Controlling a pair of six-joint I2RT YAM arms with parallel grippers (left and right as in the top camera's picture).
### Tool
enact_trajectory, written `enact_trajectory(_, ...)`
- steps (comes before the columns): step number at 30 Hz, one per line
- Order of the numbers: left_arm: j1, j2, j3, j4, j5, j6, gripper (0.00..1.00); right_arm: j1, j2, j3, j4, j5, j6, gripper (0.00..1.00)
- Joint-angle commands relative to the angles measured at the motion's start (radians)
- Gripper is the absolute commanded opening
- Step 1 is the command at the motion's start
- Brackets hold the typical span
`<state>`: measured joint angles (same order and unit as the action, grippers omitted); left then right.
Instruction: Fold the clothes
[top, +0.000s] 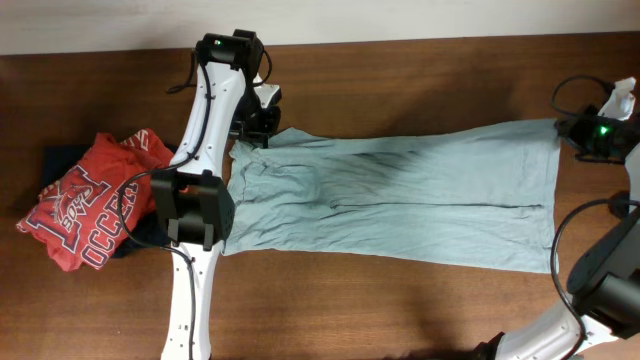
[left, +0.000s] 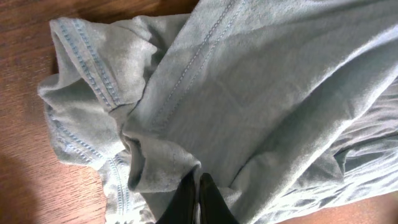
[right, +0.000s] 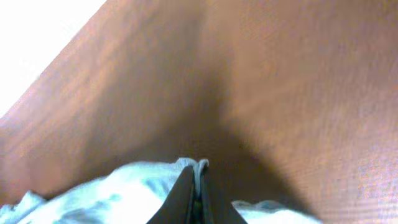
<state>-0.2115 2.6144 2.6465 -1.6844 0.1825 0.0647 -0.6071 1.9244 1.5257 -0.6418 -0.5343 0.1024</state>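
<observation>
The pale grey-teal T-shirt (top: 400, 195) of the clothes lies stretched lengthwise across the wooden table. My left gripper (top: 262, 128) is at its far left corner. In the left wrist view that gripper (left: 199, 177) is shut on a bunched fold of the T-shirt (left: 261, 93), with a stitched hem crumpled to the left. My right gripper (top: 573, 132) is at the shirt's far right corner. Seen from the right wrist, it (right: 198, 169) is shut on a thin edge of the pale T-shirt (right: 118, 193), well above the table.
A red printed shirt (top: 85, 205) lies crumpled on a dark navy garment (top: 60, 160) at the table's left. My left arm (top: 195, 210) crosses the T-shirt's left end. The right arm (top: 600, 290) and its cables fill the near right corner. A pale wall runs along the back edge.
</observation>
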Motion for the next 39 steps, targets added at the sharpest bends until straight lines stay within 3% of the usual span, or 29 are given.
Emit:
enact_trajectory(1, -0.004, 0.003, 0.018, -0.004, -0.004, 0.019, 0.01, 0.005, -0.033, 0.003, -0.071, -0.02, 0.011, 0.04)
enact_trajectory(8, -0.004, -0.002, 0.018, -0.004, -0.006, 0.019, 0.0, 0.005, -0.037, 0.003, -0.207, -0.019, 0.01, 0.04)
enact_trajectory(17, -0.019, -0.113, 0.018, -0.004, -0.158, -0.027, 0.01, 0.005, -0.045, 0.003, -0.233, -0.019, 0.007, 0.04)
enact_trajectory(30, -0.072, -0.154, -0.017, -0.004, -0.213, -0.049, 0.01, 0.005, -0.045, 0.003, -0.364, -0.018, -0.02, 0.04)
enact_trajectory(34, -0.072, -0.154, -0.077, -0.004, -0.248, -0.049, 0.01, 0.005, -0.045, 0.003, -0.465, 0.066, -0.02, 0.04)
enact_trajectory(39, -0.062, -0.154, -0.161, -0.004, -0.289, -0.049, 0.01, 0.004, -0.045, 0.003, -0.508, 0.346, 0.076, 0.04)
